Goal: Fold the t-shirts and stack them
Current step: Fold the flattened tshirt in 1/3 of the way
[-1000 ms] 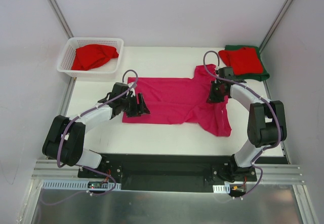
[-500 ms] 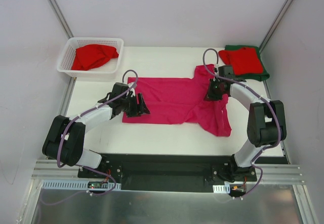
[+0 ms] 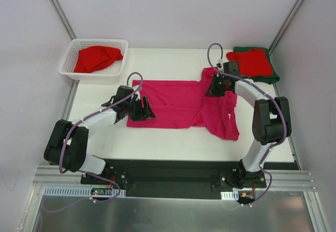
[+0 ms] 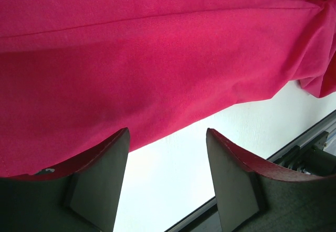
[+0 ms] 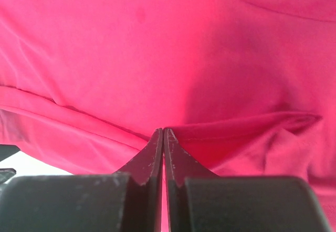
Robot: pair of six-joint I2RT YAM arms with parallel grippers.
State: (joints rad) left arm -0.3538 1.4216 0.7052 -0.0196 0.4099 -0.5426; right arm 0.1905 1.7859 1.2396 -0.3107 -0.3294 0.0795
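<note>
4 t-shirts are showing, all soft plain cloth. 1 magenta t-shirt (image 3: 176, 103) is lying spread mid-surface (image 3: 157, 137), smooth, creasing at its R end. 1 bunched red t-shirt (image 3: 97, 58) is sitting in 1 white plastic lattice basket (image 3: 68, 69), far L corner. 1 folded red t-shirt (image 3: 251, 61) is resting on 1 dark green t-shirt (image 3: 273, 77), far R. L gripper (image 4: 168, 137): jaws are standing apart at the magenta hem. R gripper (image 5: 163, 132): jaws are pressing together, pinching a magenta fold.

White arm links (image 3: 100, 119), black joints (image 3: 65, 145) and bases (image 3: 239, 180), looping purple cables (image 3: 135, 74), dark wedge-shaped fingers (image 4: 100, 190)
</note>
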